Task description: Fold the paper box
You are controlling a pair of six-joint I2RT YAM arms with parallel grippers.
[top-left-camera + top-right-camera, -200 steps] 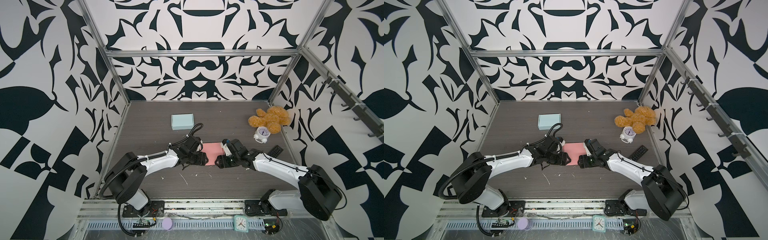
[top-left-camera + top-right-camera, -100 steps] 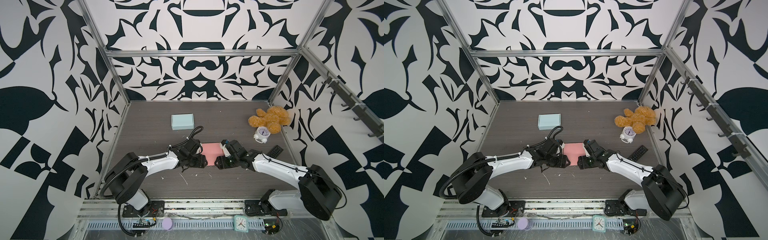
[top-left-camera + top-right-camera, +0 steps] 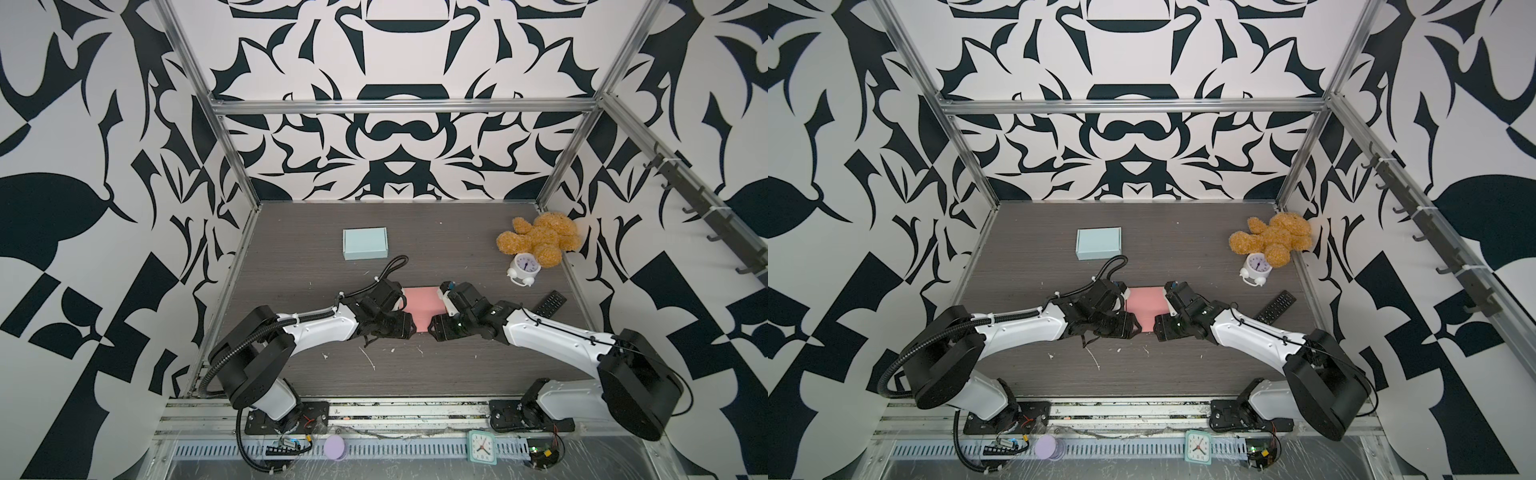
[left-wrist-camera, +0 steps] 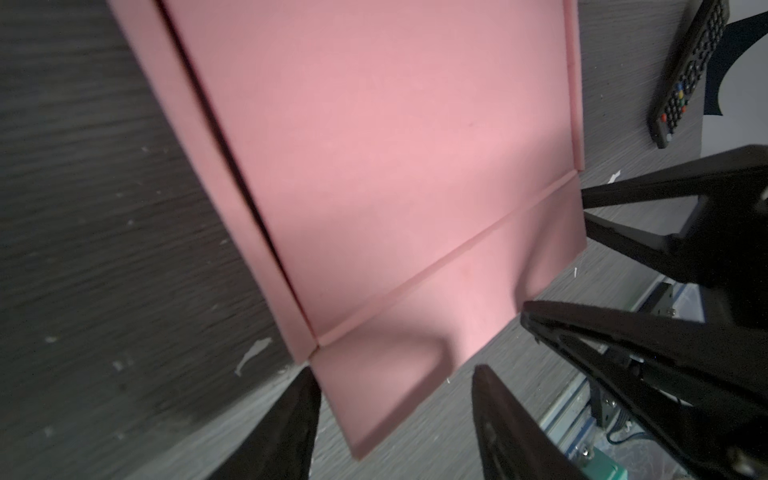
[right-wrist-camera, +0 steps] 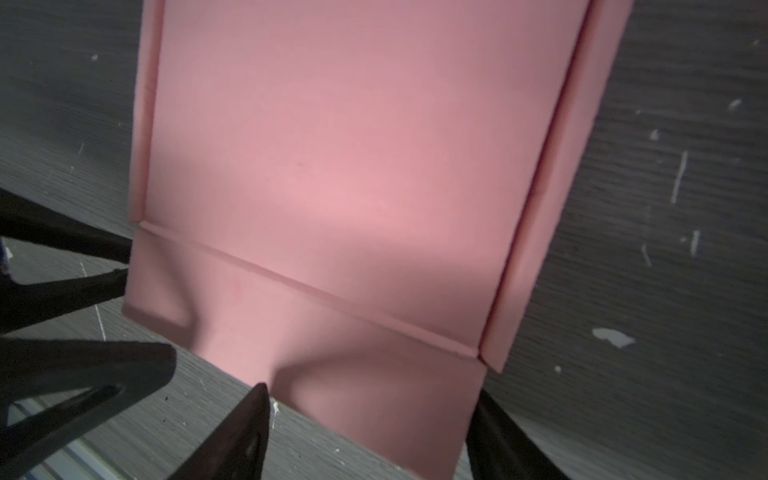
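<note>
In the lower middle of both top views, the left gripper and the right gripper faced each other across the near flap of the pink paper box. The box rested on the table at mid-frame. Both pairs of jaws stood spread, straddling that flap and not clamped on it. Farther up at right lay a remote, an alarm clock and a teddy bear. A blue box sat upper left of centre.

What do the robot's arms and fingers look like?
Both arms have white long links with black round joints and bases. The left arm carries a ribbed black hose and a looped black cable; the right arm has a thin black cable along it. The fingers are black, slim, pointed.
</note>
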